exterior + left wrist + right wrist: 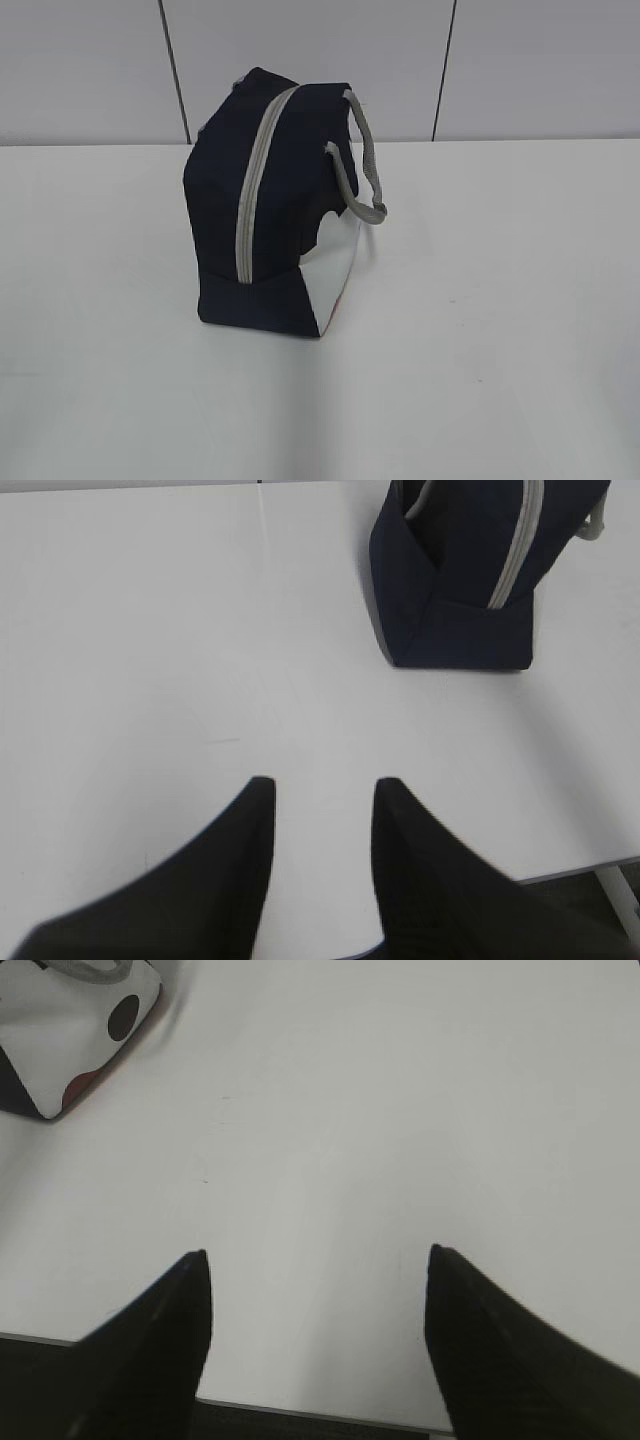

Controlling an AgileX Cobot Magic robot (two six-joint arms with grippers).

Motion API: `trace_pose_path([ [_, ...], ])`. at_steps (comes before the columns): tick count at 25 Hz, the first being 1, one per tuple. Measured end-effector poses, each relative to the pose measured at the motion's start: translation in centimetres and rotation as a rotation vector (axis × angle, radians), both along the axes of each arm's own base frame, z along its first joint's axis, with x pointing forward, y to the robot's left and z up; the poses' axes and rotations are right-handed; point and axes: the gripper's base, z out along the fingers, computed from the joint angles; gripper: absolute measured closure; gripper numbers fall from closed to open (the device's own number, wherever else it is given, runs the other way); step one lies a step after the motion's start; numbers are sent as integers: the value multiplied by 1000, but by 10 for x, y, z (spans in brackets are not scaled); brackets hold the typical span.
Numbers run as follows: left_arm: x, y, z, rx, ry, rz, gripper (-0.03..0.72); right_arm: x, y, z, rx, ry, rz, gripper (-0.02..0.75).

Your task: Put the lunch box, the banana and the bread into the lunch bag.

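The navy lunch bag (pixel 270 200) stands on the white table (pixel 500 300), its grey zipper (pixel 255 190) shut and its grey strap handles (pixel 365 160) hanging to the right. The lunch box, the banana and the bread are out of view. In the left wrist view the lunch bag (pixel 460 580) sits far ahead to the right of my left gripper (pixel 325 780), which is open with nothing between its fingers. My right gripper (pixel 317 1250) is wide open over bare table, with the lunch bag's white corner (pixel 70 1030) at the far upper left. Neither gripper shows in the exterior view.
The table's near edge (pixel 300 1410) runs just under my right gripper, and a table edge (pixel 590 865) shows at the lower right of the left wrist view. A grey panelled wall (pixel 320 60) stands behind the table.
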Motion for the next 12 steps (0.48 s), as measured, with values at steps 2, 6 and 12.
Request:
trace_pose_path([
  [2, 0, 0, 0, 0, 0, 0, 433, 0, 0, 0, 0, 0, 0, 241],
  [6, 0, 0, 0, 0, 0, 0, 433, 0, 0, 0, 0, 0, 0, 241],
  [12, -1, 1, 0, 0, 0, -43, 434, 0, 0, 0, 0, 0, 0, 241],
])
